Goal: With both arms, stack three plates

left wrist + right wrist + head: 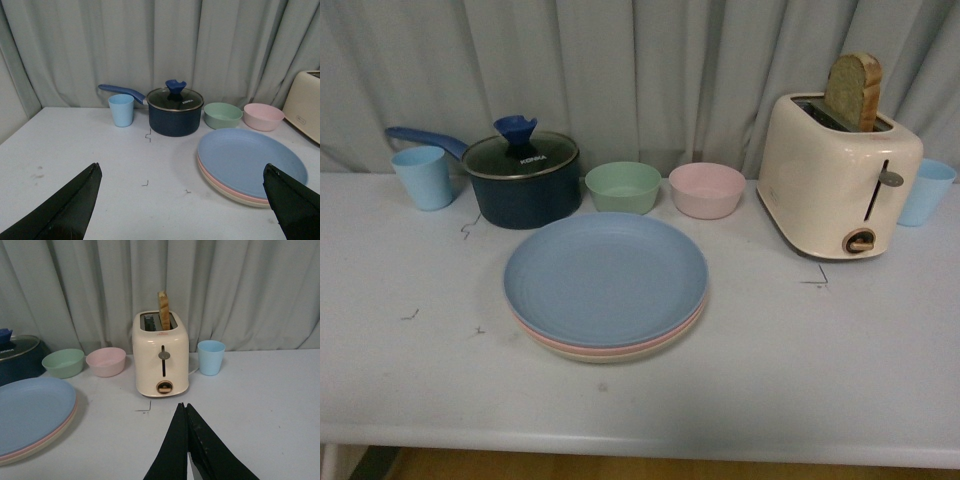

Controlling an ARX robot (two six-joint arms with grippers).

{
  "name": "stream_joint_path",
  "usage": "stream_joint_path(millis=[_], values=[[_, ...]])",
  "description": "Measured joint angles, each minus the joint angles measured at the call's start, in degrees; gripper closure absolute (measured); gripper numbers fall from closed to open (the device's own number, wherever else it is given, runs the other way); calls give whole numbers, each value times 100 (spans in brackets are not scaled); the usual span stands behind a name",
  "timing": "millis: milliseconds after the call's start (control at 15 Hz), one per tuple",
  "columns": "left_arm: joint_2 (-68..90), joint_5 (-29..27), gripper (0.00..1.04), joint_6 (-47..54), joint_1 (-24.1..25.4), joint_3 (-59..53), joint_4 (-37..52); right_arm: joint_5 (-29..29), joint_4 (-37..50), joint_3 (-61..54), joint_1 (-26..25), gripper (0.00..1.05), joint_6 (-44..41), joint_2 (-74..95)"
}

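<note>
With all three plates piled in the middle of the counter, the light blue plate sits on top, the pink plate shows as a thin rim under it, and the cream plate lies at the bottom. Neither arm shows in the front view. Through the left wrist camera, the left end effector has its fingers spread wide, high over the counter, the stack lying between them. Over on the right, the right end effector has its fingers pressed together, holding nothing. Behind the stack stand a green bowl and a pink bowl, side by side. A lidded navy saucepan and a blue cup sit to the left; to the right a cream toaster with bread sticking up, and another blue cup.
</note>
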Motion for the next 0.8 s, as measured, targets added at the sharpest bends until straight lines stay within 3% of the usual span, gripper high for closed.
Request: stream_joint_path(millis=[800], values=[[0, 0, 7, 0, 0, 0, -2, 2, -1998, 0, 24, 103, 0, -2068]])
